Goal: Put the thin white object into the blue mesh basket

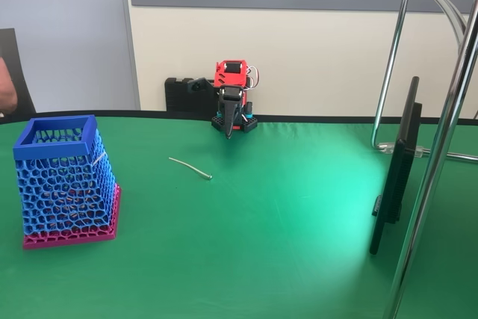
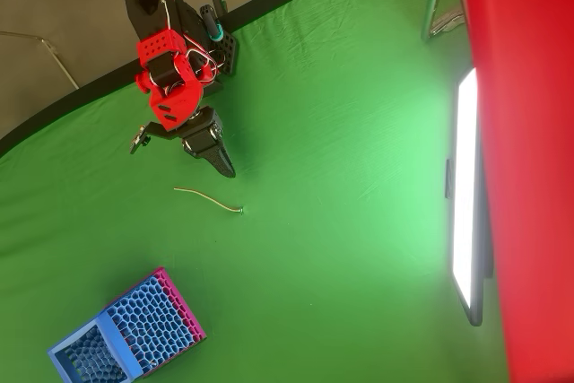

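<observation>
Overhead view puts your hand [image 2: 222, 164] just off the arm's red-and-black base, its dark fingers drawn together to a single point that aims down and to the right across the green counter [image 2: 341, 221]. No gap shows between them, and nothing is in them. You can see the same thing in the fixed view: the hand [image 1: 229, 126] slants down in front of the red arm [image 1: 231, 80], tip close to the counter at its far edge, pinched to a narrow wedge.

Just below the hand in the overhead view lies the thin white object [image 2: 208, 199], flat on the green cloth, a slightly curved strand running from upper left to lower right, close to the fingertips but not touching them. In the fixed view that strand [image 1: 190, 168] sits nearer the camera than the hand and a little to its left, alone on open cloth.

Farther out, the blue mesh basket [image 2: 126, 334] stands at the lower left of the overhead view, well apart from the strand. In the fixed view you find it [image 1: 63, 177] at the left, upright on its pink base, blue square rim on top.

On the right, a dark flat panel [image 1: 396, 169] stands on edge beside chrome tubing [image 1: 441, 147].
</observation>
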Robot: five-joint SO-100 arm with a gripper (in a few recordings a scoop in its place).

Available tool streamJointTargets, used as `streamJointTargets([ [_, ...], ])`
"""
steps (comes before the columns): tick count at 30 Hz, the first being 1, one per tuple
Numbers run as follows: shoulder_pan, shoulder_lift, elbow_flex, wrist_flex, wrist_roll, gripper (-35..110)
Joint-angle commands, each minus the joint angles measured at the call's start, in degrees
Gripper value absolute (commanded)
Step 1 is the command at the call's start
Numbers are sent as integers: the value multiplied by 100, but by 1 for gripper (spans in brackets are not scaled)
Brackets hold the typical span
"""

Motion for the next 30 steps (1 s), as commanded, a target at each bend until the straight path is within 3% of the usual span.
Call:
streamJointTargets([
  [1,35,44,44,18,35,1],
  [30,123,-501,-299,-44,220,1],
])
